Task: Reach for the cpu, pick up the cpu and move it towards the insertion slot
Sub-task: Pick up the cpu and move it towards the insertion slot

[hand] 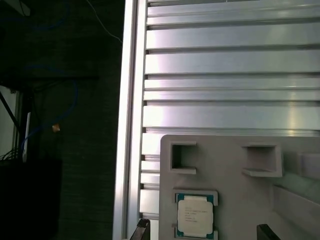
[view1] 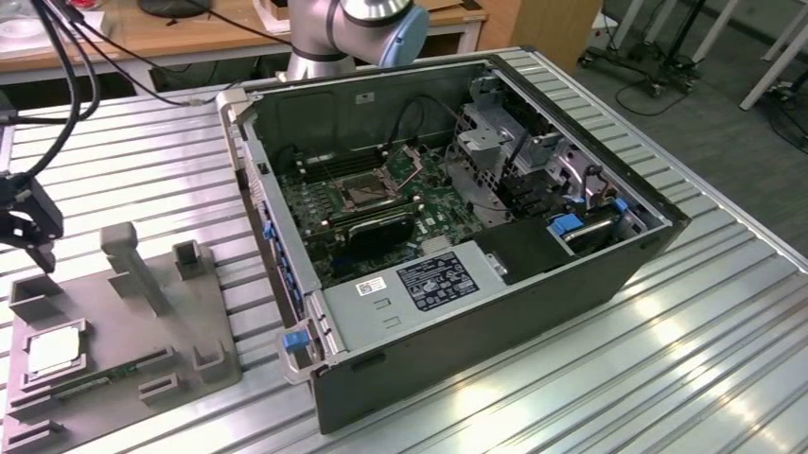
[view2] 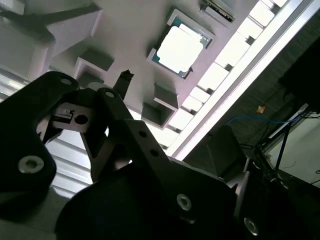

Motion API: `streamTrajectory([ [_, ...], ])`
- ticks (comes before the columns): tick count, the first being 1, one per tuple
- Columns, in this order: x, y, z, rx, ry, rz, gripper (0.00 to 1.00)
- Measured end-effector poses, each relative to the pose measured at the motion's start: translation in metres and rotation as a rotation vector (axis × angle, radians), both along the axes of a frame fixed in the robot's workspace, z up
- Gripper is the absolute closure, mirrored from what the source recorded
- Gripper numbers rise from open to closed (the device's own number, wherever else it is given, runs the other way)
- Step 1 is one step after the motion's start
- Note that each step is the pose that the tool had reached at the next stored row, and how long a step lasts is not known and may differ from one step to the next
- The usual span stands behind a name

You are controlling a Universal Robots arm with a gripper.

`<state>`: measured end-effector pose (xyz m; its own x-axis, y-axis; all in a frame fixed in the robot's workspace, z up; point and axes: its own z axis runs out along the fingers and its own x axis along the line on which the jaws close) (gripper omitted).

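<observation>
Gripper (hand: 203, 234) jaws spread and empty, hovering over cpu (hand: 196, 215), chip seated in grey holder (hand: 230, 192), framed between fingertips (hand: 141, 229)

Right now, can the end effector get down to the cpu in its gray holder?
Probably yes: the end effector hangs open above the gray holder, and the cpu lies face-up there with nothing over it.
</observation>
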<state>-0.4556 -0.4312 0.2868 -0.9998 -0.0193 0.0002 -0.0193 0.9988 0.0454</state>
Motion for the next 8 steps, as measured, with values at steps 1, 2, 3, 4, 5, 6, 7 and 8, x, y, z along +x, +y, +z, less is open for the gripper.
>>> streamTrajectory([
  [1,-0.0001,-0.0012,-0.0017,-0.0001,0.0001,0.0,0.12],
  [2,-0.0001,-0.0034,-0.0037,-0.0001,0.0001,0.0,0.12],
  [3,-0.0001,-0.0056,-0.0056,0.0,0.0,0.0,0.12],
  [4,-0.0001,-0.0077,-0.0074,0.0001,-0.0001,0.0,0.12],
  [5,-0.0001,-0.0098,-0.0092,0.0001,0.0,0.0,0.12],
  [6,-0.0001,-0.0118,-0.011,0.0001,-0.0001,0.0,0.12],
  [7,-0.0001,-0.0142,-0.0127,0.0,0.0,0.0,0.12],
  [8,-0.0002,-0.0167,-0.0146,0.0003,0.0,0.0,0.12],
])
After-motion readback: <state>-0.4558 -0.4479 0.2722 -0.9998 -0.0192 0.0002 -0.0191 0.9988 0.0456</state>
